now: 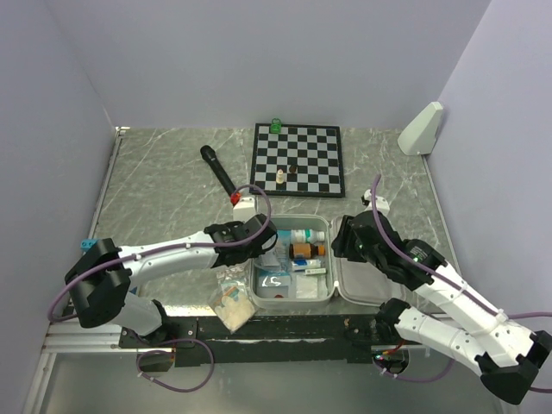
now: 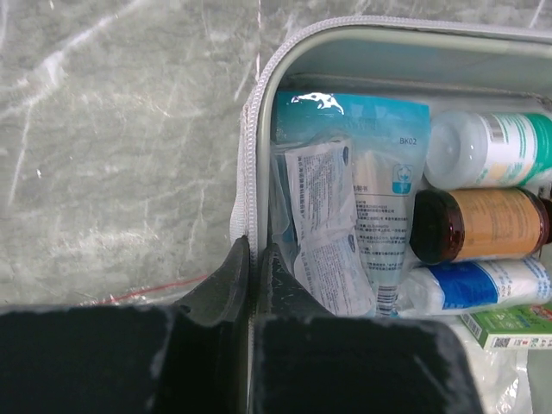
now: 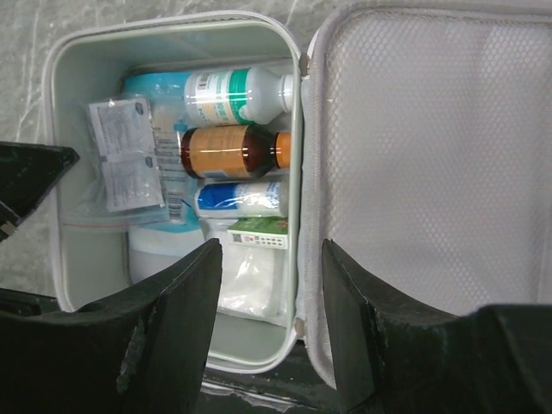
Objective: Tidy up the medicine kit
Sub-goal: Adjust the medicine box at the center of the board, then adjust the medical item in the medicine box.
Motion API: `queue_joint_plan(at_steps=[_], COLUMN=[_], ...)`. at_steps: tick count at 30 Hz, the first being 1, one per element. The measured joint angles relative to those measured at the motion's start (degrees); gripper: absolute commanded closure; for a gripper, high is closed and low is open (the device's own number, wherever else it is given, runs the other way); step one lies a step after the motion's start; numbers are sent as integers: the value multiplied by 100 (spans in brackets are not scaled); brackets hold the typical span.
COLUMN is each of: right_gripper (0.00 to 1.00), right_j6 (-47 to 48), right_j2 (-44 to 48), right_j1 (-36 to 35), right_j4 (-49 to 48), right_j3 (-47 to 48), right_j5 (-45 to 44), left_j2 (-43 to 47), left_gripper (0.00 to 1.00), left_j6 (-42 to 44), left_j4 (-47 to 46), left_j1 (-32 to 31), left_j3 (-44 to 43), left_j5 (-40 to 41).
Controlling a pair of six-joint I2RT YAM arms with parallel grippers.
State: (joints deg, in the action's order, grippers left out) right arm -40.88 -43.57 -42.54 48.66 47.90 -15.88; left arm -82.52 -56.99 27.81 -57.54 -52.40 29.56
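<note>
Medicine kit (image 1: 293,218) lies open at 6 o'clock on the tabletop (image 1: 155,190), at the near edge between the two arms. Its tray is on the left, and its mesh-lined lid (image 1: 364,291) is folded flat at 3 o'clock of the tray.

In the tray we note a white bottle (image 3: 237,90) with a green label, an amber bottle (image 3: 233,151), a blue-and-white roll (image 3: 241,198), a green box (image 3: 259,233), a blue pouch (image 2: 379,129) and clear sachets (image 2: 319,198).

The left arm (image 1: 164,252) reaches the tray's 9 o'clock wall. Its jaws are closed together on that rim, one finger outside the wall and one inside, as far as we can make out. The right arm (image 1: 448,289) hangs over the hinge line, jaws apart and holding nothing.

A clear bag (image 1: 233,297) of small items lies just beside the tray at 7 o'clock. A chessboard (image 1: 297,159) with a few pieces sits at 12 o'clock, a black microphone (image 1: 217,170) at 11 o'clock and a white wedge (image 1: 421,129) at 2 o'clock, all apart from the kit.
</note>
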Motion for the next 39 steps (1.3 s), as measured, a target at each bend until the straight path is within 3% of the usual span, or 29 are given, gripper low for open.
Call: queue_joint_plan(at_steps=[9,15,17,18,19,20,23,30,33,39], right_gripper=[44,49,51,51,53,53,58,89,99,100], right_j6=[282,503,608,649,702,756,890,1049,1060,1054], right_j2=[-186,-767,-984,-1082,-1182,-1285,-1652,-2553,-3108,-4229], right_j1=[0,0,0,0,0,0,0,0,-15,-155], right_j4=[-339,-844,-1123,-1257,-1381,-1497,-1808,-2625,-2909,-3405], right_j3=[-155,-254,-254,-251,-247,-227,-63,332,564,1043], right_j5=[-57,107,254,345,424,520,817,1519,1856,2367], left_j2=[-70,-225,-328,-374,-400,-404,-354,511,1132,2872], left_gripper=[99,98,84,71,47,33,1,1,8,18], left_j6=[273,205,210,221,236,264,413,496,243,-544], left_j4=[-201,-260,-216,-188,-188,-203,-398,-369,-317,-236], left_j1=[693,807,815,824,831,841,890,920,920,918], left_j3=[-35,-142,-254,-310,-334,-334,-256,-94,111,1401], left_j5=[-216,-173,-122,-105,-81,-76,-107,-46,55,72])
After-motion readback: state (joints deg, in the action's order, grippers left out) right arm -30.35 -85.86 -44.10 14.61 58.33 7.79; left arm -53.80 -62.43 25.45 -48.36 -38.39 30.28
